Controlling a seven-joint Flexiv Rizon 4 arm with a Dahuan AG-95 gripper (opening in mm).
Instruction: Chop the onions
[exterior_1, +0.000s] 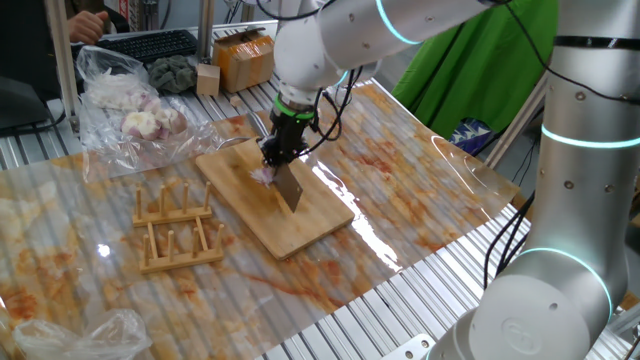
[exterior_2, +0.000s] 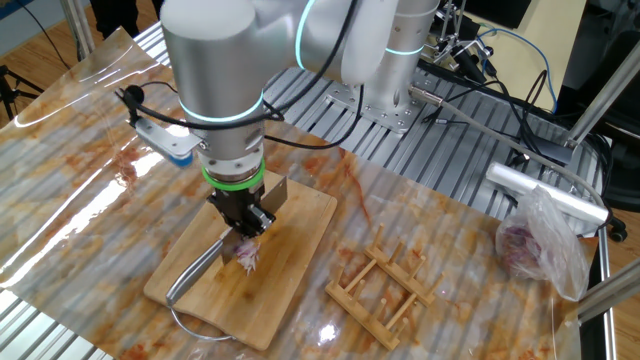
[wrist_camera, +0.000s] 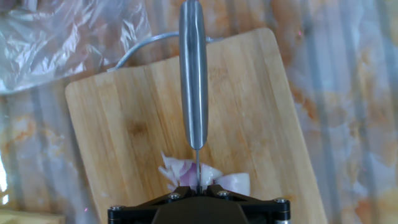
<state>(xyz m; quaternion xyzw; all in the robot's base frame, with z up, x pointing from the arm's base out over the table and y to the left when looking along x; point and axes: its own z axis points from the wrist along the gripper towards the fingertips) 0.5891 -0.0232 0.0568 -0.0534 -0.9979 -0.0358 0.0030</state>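
The gripper (exterior_1: 279, 152) is clamped on a knife (wrist_camera: 193, 74) whose blade stands edge-down in the onions (wrist_camera: 202, 175), a pale pink-and-white cluster lying on the wooden board (wrist_camera: 124, 124).

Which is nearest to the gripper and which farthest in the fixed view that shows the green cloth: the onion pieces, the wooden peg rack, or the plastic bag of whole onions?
1. The onion pieces, directly under the gripper on the cutting board.
2. The wooden peg rack, off the board, on its left in the picture.
3. The plastic bag of whole onions, at the table's far left corner.
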